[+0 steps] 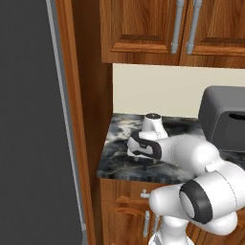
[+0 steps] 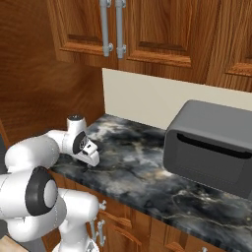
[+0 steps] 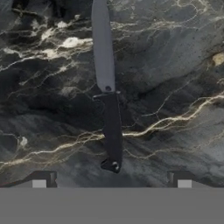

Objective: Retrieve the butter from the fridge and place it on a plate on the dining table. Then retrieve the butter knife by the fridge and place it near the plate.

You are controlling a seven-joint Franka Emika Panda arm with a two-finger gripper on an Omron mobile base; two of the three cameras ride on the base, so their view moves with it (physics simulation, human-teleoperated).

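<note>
1. Now your end effector (image 3: 111,178) hangs wide open (nothing between its tips) over the dark marbled counter (image 3: 175,87).
2. Your slim grey-bladed, dark-handled butter knife (image 3: 108,87) lies flat on that counter, directly below.

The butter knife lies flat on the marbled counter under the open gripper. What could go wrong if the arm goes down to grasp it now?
1. The butter knife lies thin and flat on the counter, so the fingers may hit stone first.
2. The gripper sits over the dark handle's end, not its middle; the knife may tip when lifted.
</note>
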